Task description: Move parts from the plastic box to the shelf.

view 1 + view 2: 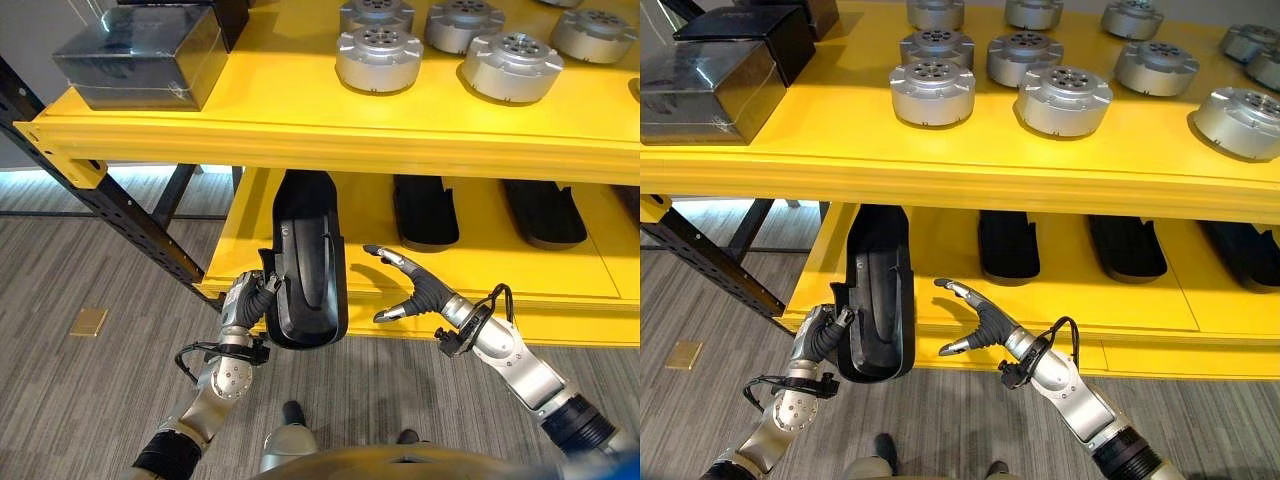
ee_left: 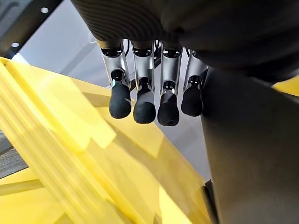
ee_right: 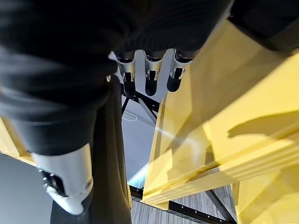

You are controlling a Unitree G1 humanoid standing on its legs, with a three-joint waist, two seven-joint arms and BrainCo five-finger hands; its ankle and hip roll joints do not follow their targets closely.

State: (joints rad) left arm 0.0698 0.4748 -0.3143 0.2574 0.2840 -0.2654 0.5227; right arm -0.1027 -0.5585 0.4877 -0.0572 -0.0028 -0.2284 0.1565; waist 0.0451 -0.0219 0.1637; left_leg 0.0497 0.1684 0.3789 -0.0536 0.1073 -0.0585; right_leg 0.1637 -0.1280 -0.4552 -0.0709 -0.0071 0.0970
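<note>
1. The long black moulded plastic part (image 1: 308, 270) is held lengthwise above the front edge of the lower yellow shelf (image 1: 480, 275), its near end overhanging that edge and its far end reaching in under the upper yellow shelf (image 1: 270, 110).
2. The left hand (image 1: 252, 298) is at the part's near left side, fingers curled against its edge and gripping it; in the left wrist view the dark-tipped fingers (image 2: 145, 105) sit beside the part's black wall.
3. The right hand (image 1: 410, 285) is just to the right of the part, apart from it, with fingers spread and holding nothing.
4. Further right of the part on the lower shelf lie three more black moulded parts (image 1: 425, 210), set deeper in and parallel to it.
5. Above the part, the upper shelf carries a group of round silver metal motor housings (image 1: 378, 58).
6. Left of those housings, above and to the left of the part, stands a dark glossy rectangular box (image 1: 140, 57).
7. Below the part is a grey striped carpet floor (image 1: 90, 270), with a black steel rack brace (image 1: 110, 200) to the part's left.
</note>
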